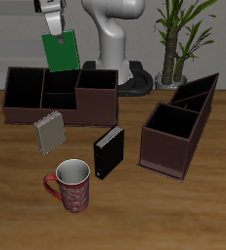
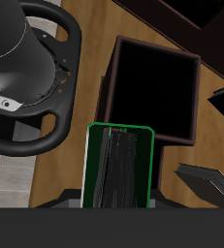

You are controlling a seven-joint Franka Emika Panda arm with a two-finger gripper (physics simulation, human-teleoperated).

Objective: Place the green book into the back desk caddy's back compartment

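Observation:
My gripper (image 1: 53, 26) is shut on the top edge of the green book (image 1: 59, 52) and holds it upright in the air. The book hangs over the back wall of the back desk caddy (image 1: 46, 118), above its middle section. The back compartment (image 1: 58, 80) lies just under the book's lower edge, and the book is clear of it. In the wrist view the green book (image 2: 121, 170) hangs from my gripper (image 2: 118, 201), with a dark cell of the caddy (image 2: 113, 77) beyond it; I cannot tell which cell.
A grey book (image 1: 49, 132) and a black book (image 1: 109, 153) stand in front of the caddy. A red patterned mug (image 1: 70, 186) is near the front edge. A second brown caddy (image 1: 178, 132) is beside them. The robot base (image 1: 110, 44) and a plant (image 1: 178, 39) stand behind.

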